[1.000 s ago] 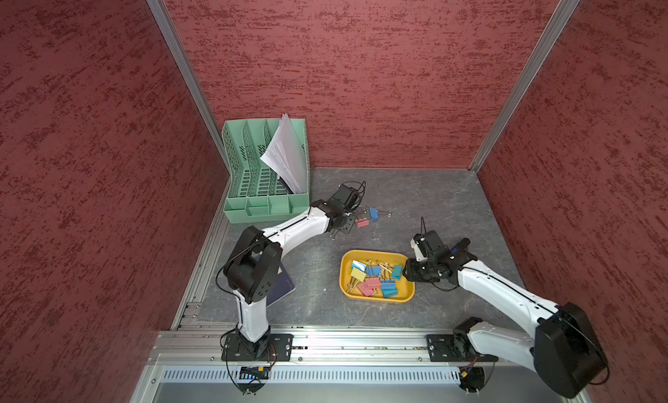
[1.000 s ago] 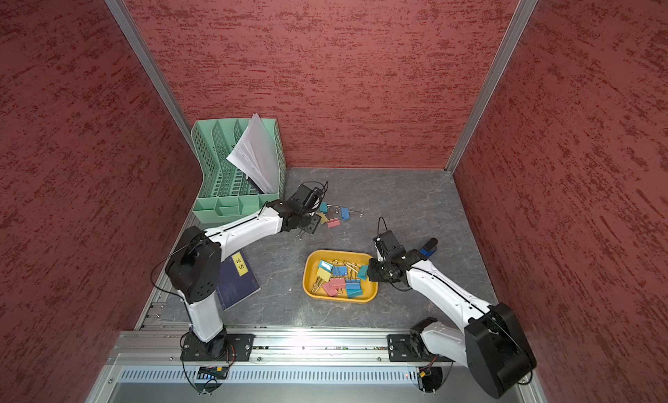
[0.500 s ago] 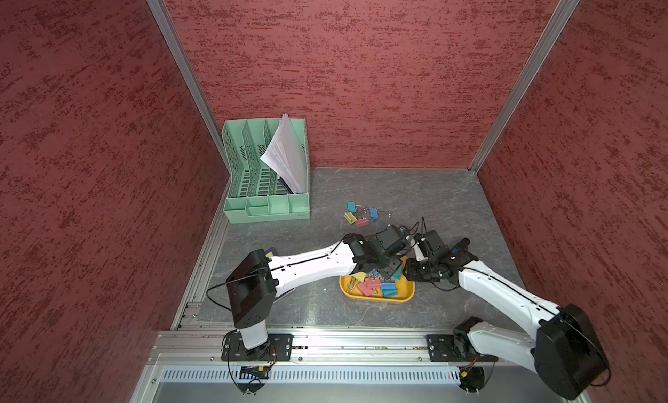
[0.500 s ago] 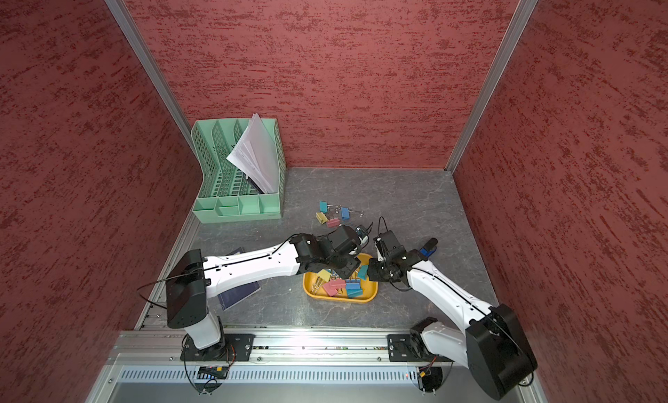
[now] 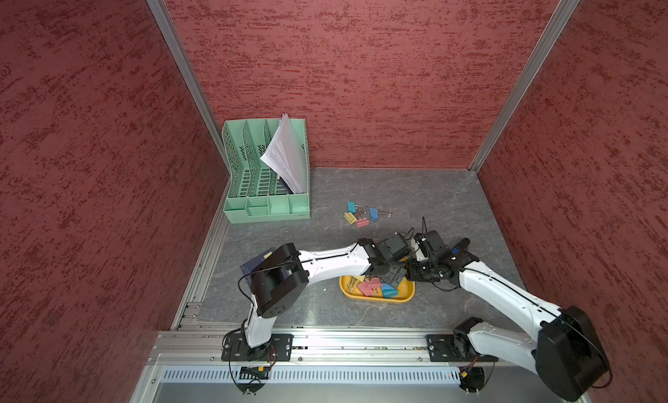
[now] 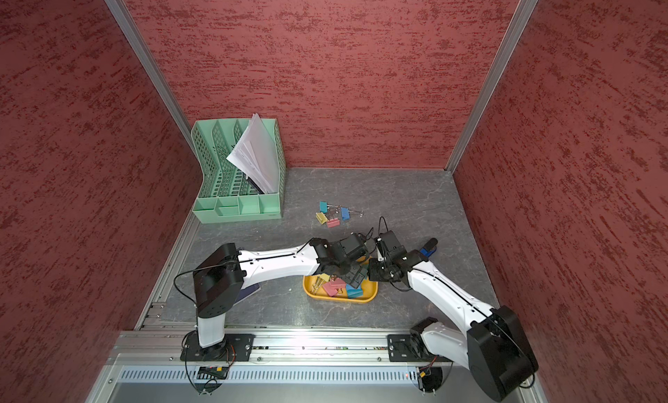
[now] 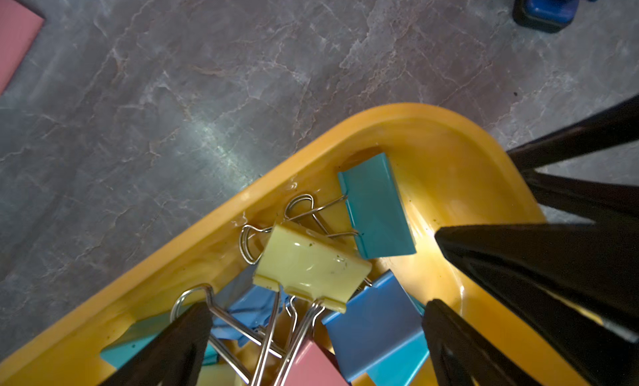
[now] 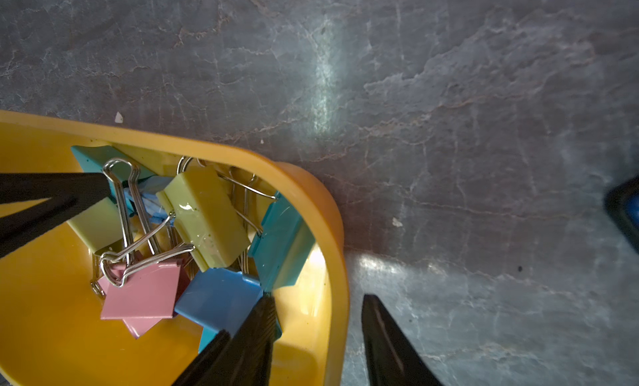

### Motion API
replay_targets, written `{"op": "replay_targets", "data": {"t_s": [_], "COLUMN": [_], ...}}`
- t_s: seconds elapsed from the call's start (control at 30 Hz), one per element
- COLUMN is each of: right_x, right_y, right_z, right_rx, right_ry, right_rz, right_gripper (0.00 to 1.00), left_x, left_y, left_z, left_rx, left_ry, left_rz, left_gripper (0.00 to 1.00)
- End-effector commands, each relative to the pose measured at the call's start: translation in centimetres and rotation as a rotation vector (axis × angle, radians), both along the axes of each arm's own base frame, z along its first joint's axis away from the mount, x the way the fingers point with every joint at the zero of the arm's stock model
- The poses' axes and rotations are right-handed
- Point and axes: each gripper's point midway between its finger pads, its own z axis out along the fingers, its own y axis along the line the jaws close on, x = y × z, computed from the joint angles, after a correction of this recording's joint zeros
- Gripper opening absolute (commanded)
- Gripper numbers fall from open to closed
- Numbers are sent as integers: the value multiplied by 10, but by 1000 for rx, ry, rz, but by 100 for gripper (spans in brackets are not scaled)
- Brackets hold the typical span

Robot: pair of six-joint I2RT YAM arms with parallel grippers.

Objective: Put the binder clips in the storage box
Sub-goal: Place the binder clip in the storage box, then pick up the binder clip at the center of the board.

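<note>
straddling the storage box (image 8: 337,228) rim, right pincer (image 8: 317,297) unclenched; left pincer (image 7: 316,304) released, wrist views only.

Storage box (image 5: 376,299) far half hidden

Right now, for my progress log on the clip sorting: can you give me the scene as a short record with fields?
storage box: yellow-orange, part filled with binder clips
loose clips: four, clustered on the table beyond the box
left gripper: open over the box, yellow clip lying below it
right gripper: jaws apart, straddling the box's rim
file organizer: holds papers, far left corner
</note>
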Motion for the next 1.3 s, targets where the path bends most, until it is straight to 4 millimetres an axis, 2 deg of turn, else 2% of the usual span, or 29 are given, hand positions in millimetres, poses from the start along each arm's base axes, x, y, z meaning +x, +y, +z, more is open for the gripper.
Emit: {"op": "replay_targets", "data": {"t_s": [0.0,0.1,0.17,0.3,0.47,0.6,0.77,1.27], "right_x": [-2,-1,-2,-2,-1,-1,-1,-1], "right_y": [4,4,4,4,4,5,4,4], "right_z": [2,1,0,-1,-2,-3,-4,-8], "right_rx": [11,10,8,6,3,3,0,-14], "right_ry": [-13,-12,-7,-2,2,7,11,28], "right_rz": [18,19,19,24,23,24,23,21], "right_gripper": [46,46,46,47,47,48,48,48], "left_x": [29,43,57,98,148,172,177,198], "left_y": [7,15,28,63,100,125,132,135], "left_z": [48,83,98,104,77,45,17,-28], "left_rx": [-85,-154,-166,-149,-98,-74,-43,4], "left_ry": [-95,-149,-178,-218,-243,-199,-158,-99], "left_rz": [92,110,127,143,92,82,-6,-29], "left_gripper": [100,100,100,100,100,100,100,100]}}
